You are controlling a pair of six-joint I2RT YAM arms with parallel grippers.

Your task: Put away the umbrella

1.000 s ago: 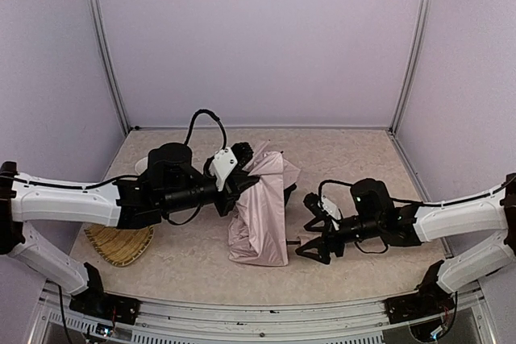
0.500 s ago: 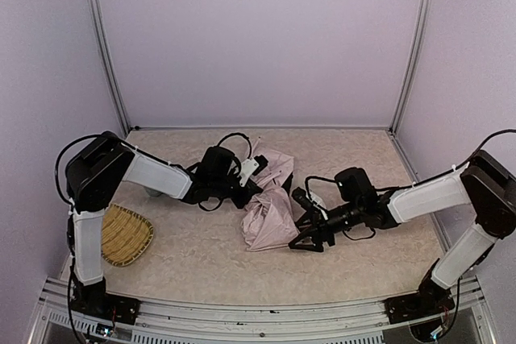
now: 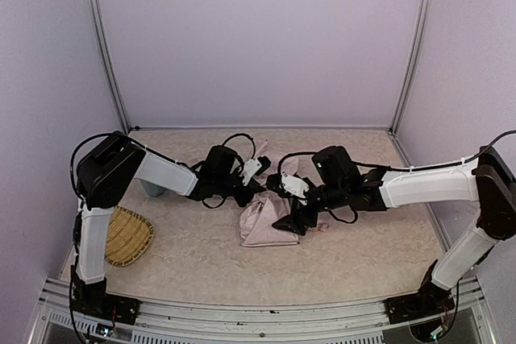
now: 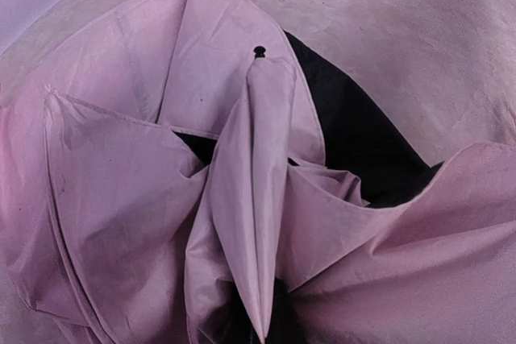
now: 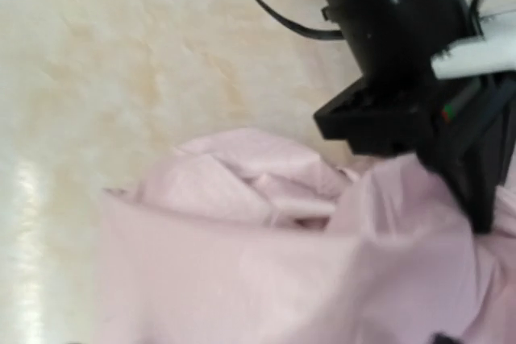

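the left fingers (image 3: 255, 188) are clamped shut on the upper edge of the umbrella (image 3: 258, 227). its pink folds gather towards them at the bottom of the left wrist view, with the black underside showing behind. the right fingers (image 3: 287, 221) are spread apart and hover above the right side of the crumpled canopy, just beside the left ones. the umbrella lies in a heap on the worktop (image 3: 355, 259), in the middle of the overhead frame. a woven tray (image 3: 127, 235) sits at lower left, well apart.
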